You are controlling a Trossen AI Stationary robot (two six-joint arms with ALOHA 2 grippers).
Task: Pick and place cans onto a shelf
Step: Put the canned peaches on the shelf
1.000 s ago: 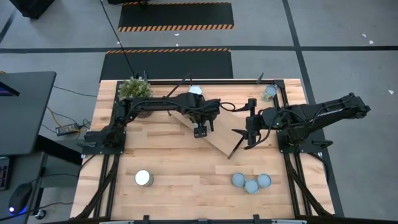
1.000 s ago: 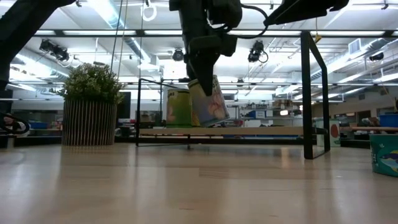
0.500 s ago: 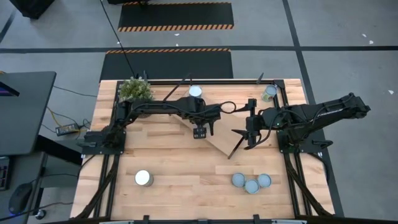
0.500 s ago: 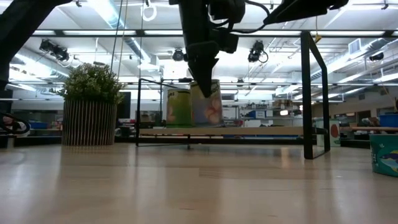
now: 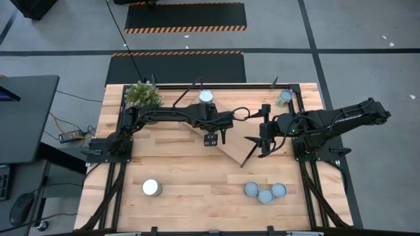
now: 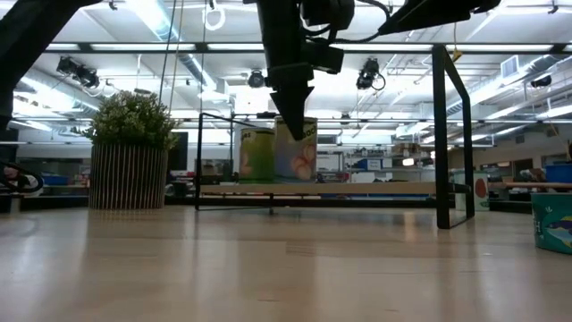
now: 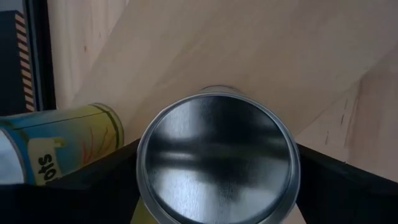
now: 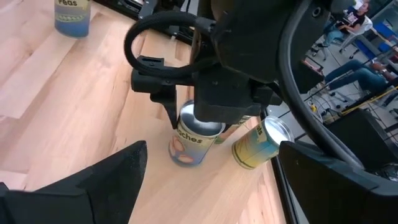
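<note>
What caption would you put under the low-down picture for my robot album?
Left end effector sets a peaches can upright on the shelf beside a yellow-green can.

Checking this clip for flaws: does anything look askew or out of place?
Yes: the shelf lies at an angle across the table rather than square to its edges. The can under the left claw stands upright on it beside another can.
</note>
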